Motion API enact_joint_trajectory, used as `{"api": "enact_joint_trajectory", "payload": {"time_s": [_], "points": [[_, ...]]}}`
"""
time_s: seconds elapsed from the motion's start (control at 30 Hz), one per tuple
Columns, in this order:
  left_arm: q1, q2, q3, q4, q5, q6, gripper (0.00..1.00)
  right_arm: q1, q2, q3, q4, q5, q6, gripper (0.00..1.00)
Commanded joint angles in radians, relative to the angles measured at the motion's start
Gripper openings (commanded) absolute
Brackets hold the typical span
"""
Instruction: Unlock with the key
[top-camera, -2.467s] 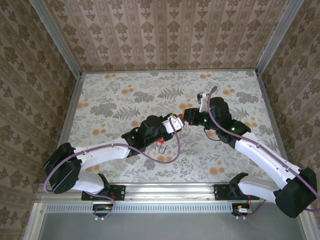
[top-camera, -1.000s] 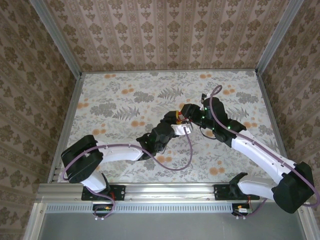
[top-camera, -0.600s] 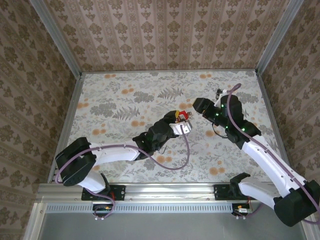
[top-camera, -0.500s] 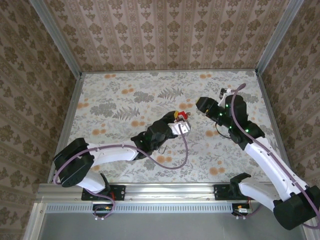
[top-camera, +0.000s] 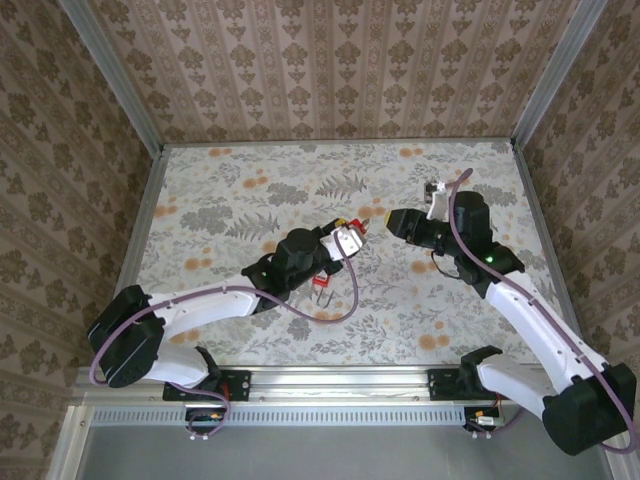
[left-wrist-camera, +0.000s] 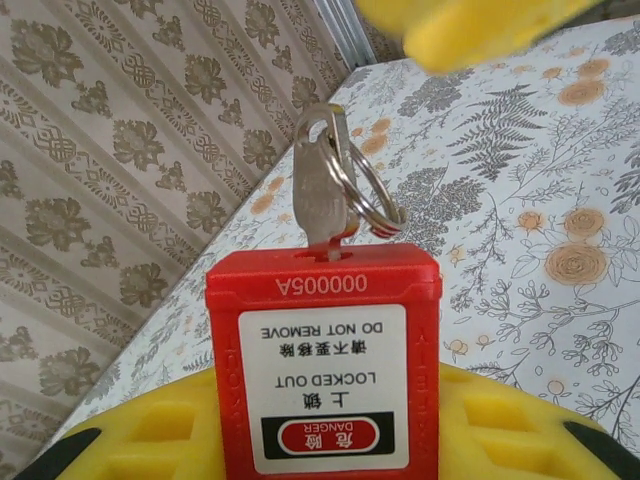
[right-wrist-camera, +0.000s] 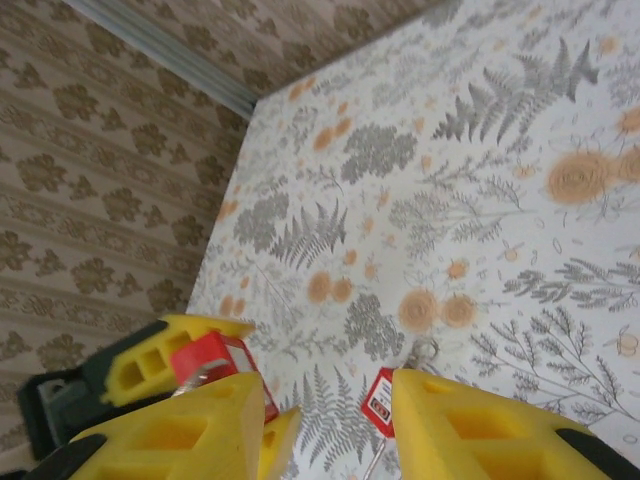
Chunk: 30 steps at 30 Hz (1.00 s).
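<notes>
The right end effector (top-camera: 393, 222), empty and part-open, returns toward the key (left-wrist-camera: 318, 195) (lodged in the padlock (left-wrist-camera: 325, 380) the left end effector (top-camera: 345, 240) clamps), so turning remains.

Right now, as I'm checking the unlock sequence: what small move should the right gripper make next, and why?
Probably ease the right gripper in toward the key and close on its head. The left gripper clamps the red padlock with the key seated in it, while the right jaws stand open, a little short of it.
</notes>
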Motion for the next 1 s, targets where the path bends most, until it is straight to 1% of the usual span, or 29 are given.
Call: {"api": "enact_joint_trajectory", "payload": {"time_s": [0.0, 0.13, 0.37, 0.7, 0.87, 0.97], "points": [[0.028, -0.044, 0.009, -0.005, 0.083, -0.086, 0.15, 0.033, 0.023, -0.003, 0.038, -0.045, -0.041, 0.43], [0.044, -0.05, 0.021, -0.029, 0.122, -0.098, 0.15, 0.073, 0.045, 0.021, -0.007, -0.012, -0.109, 0.46], [0.043, -0.047, 0.035, -0.053, 0.144, -0.103, 0.15, 0.105, 0.09, 0.073, -0.035, -0.019, -0.166, 0.45], [0.038, -0.026, 0.043, -0.065, 0.143, -0.094, 0.15, 0.152, 0.116, 0.103, -0.027, -0.003, -0.165, 0.46], [0.019, -0.015, 0.052, -0.079, 0.126, -0.069, 0.15, 0.153, 0.14, 0.109, -0.015, 0.024, -0.153, 0.47], [0.013, -0.014, 0.05, -0.081, 0.117, -0.063, 0.15, 0.153, 0.153, 0.124, -0.014, 0.019, -0.147, 0.47]]}}
